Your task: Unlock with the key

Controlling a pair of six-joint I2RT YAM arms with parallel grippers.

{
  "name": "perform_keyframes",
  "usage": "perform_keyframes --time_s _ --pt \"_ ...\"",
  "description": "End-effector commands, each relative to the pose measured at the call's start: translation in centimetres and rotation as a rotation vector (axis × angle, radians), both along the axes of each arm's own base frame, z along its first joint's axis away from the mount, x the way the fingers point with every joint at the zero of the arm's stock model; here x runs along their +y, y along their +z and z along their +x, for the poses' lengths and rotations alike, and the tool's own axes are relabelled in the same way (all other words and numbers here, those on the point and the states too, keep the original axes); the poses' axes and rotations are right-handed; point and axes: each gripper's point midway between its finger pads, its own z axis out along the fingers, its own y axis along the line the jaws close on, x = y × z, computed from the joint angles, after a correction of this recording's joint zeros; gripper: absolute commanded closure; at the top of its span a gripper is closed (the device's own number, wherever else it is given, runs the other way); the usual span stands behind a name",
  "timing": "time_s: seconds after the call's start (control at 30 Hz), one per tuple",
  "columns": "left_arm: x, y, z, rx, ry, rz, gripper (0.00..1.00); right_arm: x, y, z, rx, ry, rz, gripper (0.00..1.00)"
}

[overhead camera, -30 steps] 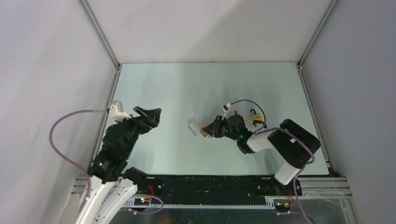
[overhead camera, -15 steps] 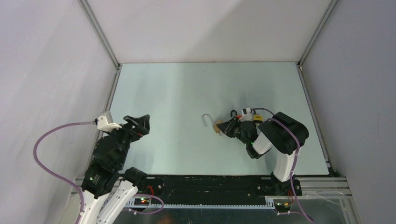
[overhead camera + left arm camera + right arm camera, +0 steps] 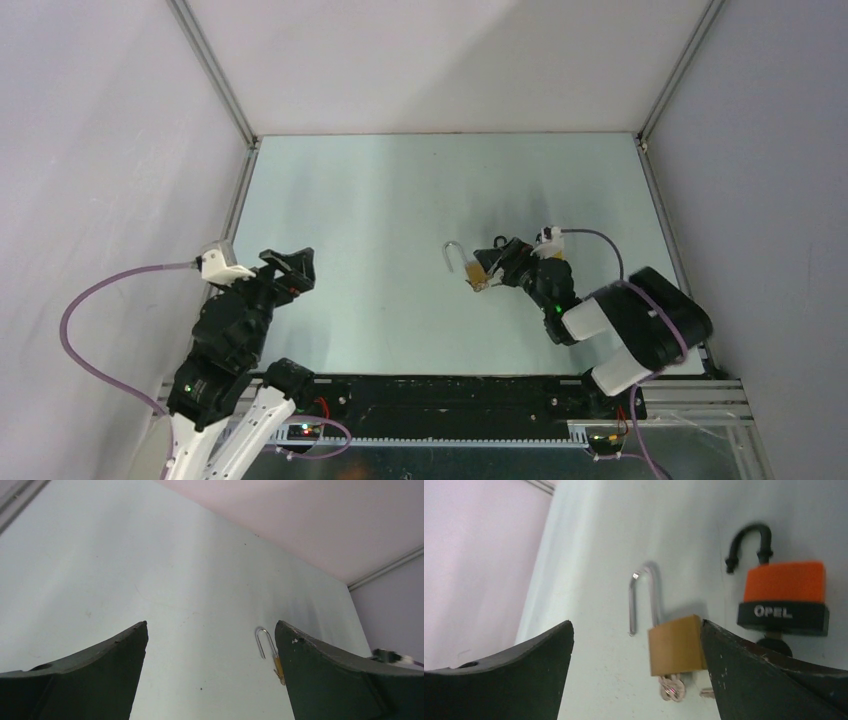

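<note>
We can hardly make out the key (image 3: pixel 671 689): it is a small silver bit sticking out under the brass lock (image 3: pixel 675 651). One finger of the right gripper (image 3: pixel 636 625) covers the bottom of the orange lock (image 3: pixel 784 597). In the left wrist view, a finger of the left gripper (image 3: pixel 211 627) hides part of the brass lock.

The brass lock lies flat near the middle of the table (image 3: pixel 400 190), well away from the walls. Its silver loop is swung open. The orange lock is just beside it.

The right gripper hangs over the brass lock with its fingers wide apart, holding nothing. We cannot tell if a finger touches the lock. The left gripper is well apart from both locks, fingers wide apart, holding nothing.
</note>
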Motion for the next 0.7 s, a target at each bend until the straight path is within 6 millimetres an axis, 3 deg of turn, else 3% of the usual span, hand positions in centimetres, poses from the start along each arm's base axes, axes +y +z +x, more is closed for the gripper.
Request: perform_keyframes --time_s 0.0,0.03,0.1,0.17,0.2,0.23,0.27,0.3,0.33,0.37,0.4,0.43,0.67 --pt "2.3 2.7 -1.1 -0.067 0.074 0.053 0.00 -2.2 4.3 0.9 -0.156 -0.062 -0.138 0.01" --pt "2.6 3.3 -1.4 -0.080 0.083 0.060 0.00 -2.7 3.8 0.7 -0.125 -0.066 -0.188 0.01" --pt "3.7 4.1 -2.1 -0.098 0.122 0.078 0.00 -4.6 7.8 0.7 -0.218 -0.128 -0.265 0.01" --pt "4.8 5.0 -2.8 -0.119 0.158 0.092 0.00 -6.6 10.1 0.2 -0.264 -0.180 -0.347 0.01" --pt "5.2 5.6 -3.2 -0.135 0.169 0.102 0.00 -7.5 10.2 -0.2 -0.242 -0.197 -0.396 0.00" --pt "5.8 5.9 -3.6 -0.143 0.194 0.107 0.00 -9.2 12.5 -0.6 -0.297 -0.261 -0.425 0.01" --pt "6.6 6.7 -4.2 -0.164 0.221 0.115 0.00 -10.3 12.8 -1.1 -0.282 -0.278 -0.473 0.01" --pt "7.0 7.0 -4.5 -0.172 0.233 0.120 0.00 -12.0 15.0 -1.9 -0.333 -0.346 -0.492 0.01" --pt "7.9 7.8 -5.2 -0.190 0.267 0.131 0.00 -13.2 15.5 -2.5 -0.321 -0.370 -0.533 0.01" --pt "8.3 8.1 -5.6 -0.198 0.282 0.136 0.00 -15.0 17.5 -3.6 -0.368 -0.433 -0.553 0.01" --pt "9.2 8.7 -6.2 -0.212 0.314 0.146 0.00 -16.0 17.8 -4.4 -0.358 -0.450 -0.589 0.01" --pt "9.6 9.0 -6.6 -0.217 0.328 0.165 0.00 -17.6 19.4 -5.6 -0.394 -0.507 -0.601 0.01" --pt "11.9 9.5 -7.5 -0.195 0.444 0.226 0.00 -25.0 23.3 -12.8 -0.444 -0.720 -0.651 0.01"
